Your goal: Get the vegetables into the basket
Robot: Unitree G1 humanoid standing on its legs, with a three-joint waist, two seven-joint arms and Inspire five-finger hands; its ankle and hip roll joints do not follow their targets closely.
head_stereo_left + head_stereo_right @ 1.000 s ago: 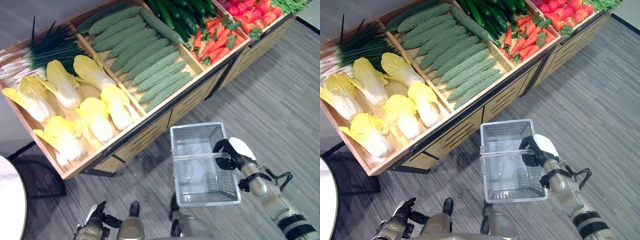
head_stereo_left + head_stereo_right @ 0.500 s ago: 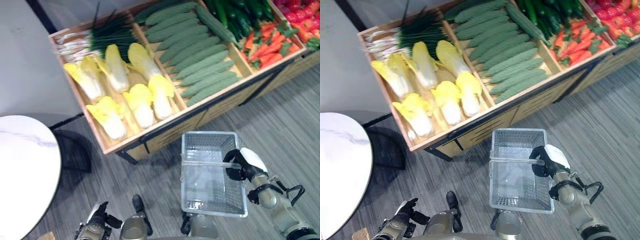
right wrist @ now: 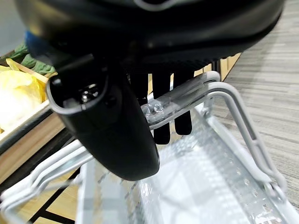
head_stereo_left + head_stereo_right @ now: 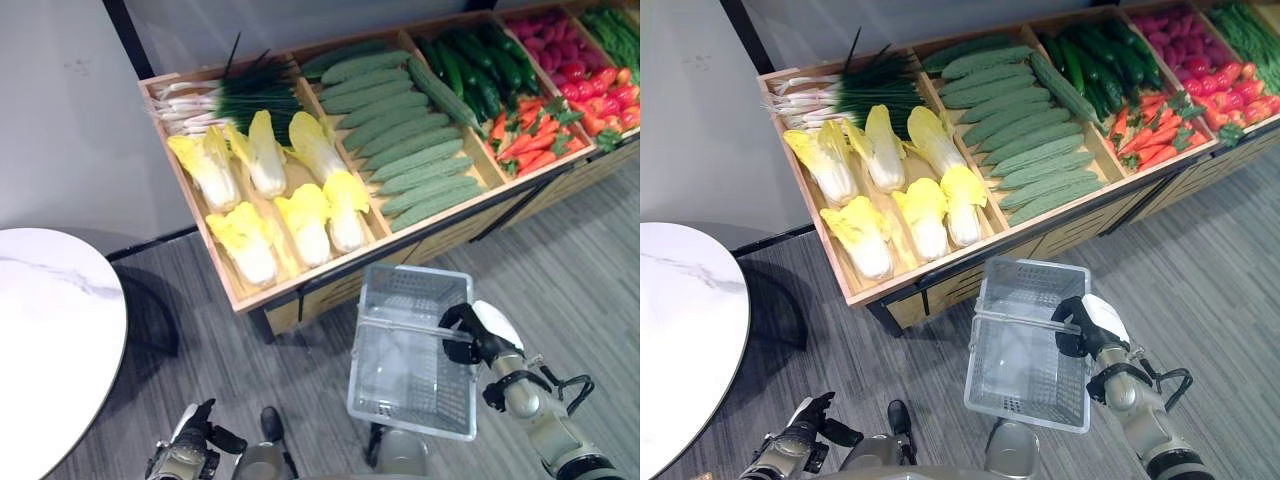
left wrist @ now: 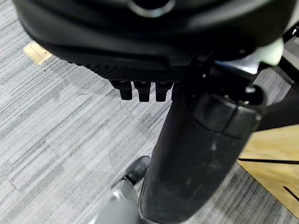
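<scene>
Grey carpet floor [image 4: 560,250]: my right robot hand [image 4: 478,333] clamps the plastic basket [image 4: 400,390] handle at 5 o'clock; left robot hand [image 4: 190,452] hangs open, holding nothing, at 7 o'clock.

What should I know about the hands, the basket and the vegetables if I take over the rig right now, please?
Right hand: fingers curled round the handle of the plastic basket, carrying it in front of the wooden stand.
Left hand: low at the robot's side, holding nothing.
Vegetables: cabbages, green gourds and carrots all lie in the stand's compartments.
Done: basket picked up and brought to the stand.
Left: nothing is in the basket yet, so every vegetable remains to be picked.
</scene>
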